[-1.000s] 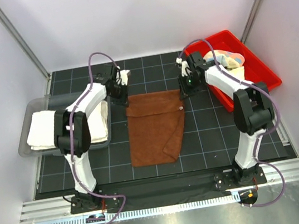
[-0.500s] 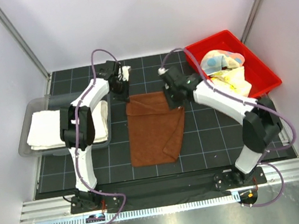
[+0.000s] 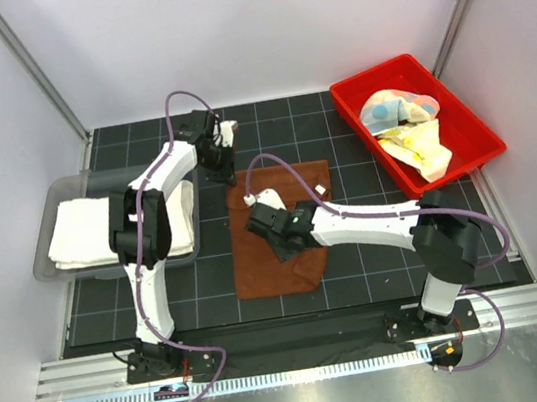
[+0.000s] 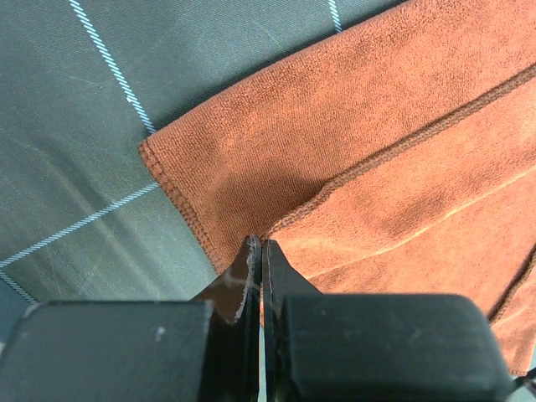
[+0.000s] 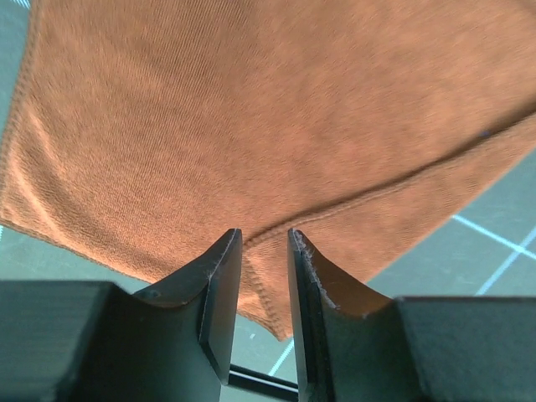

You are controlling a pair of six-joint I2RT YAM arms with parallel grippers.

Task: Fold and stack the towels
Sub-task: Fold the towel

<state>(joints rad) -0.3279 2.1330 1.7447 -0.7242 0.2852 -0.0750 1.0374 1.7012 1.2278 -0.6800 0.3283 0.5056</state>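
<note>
Top view: the R arm was up by the red bin (image 3: 464,154) a sec ago. It's now swung across to centre-left of the frame, w/ the right tool (image 3: 264,222) low over the brown towel (image 3: 282,275). That towel lies mid-counter (image 3: 378,255), dbl-layered, and its far R corner is let go and lying flat. The left tool (image 3: 220,171) hasn't budged from the towel's upper-left corner. The cream towel (image 3: 76,230) sits in the grey tray (image 3: 48,269) at left, and the pastel towel (image 3: 394,106) and yellow towel (image 3: 414,144) are in the bin.

L wrist view: the left tool (image 4: 256,249) is pressed shut, tips right at the top layer's corner on the brown towel (image 4: 377,151). Can't tell if cloth is nipped.

R wrist view: the right tool (image 5: 264,251) is part open w/ nothing between the jaws. A hem of the brown towel (image 5: 251,109) runs just past the tips.

Prob means that fold is laid down and R is lining up for the next one. Brown isn't stacked yet, and two are still in the bin.
</note>
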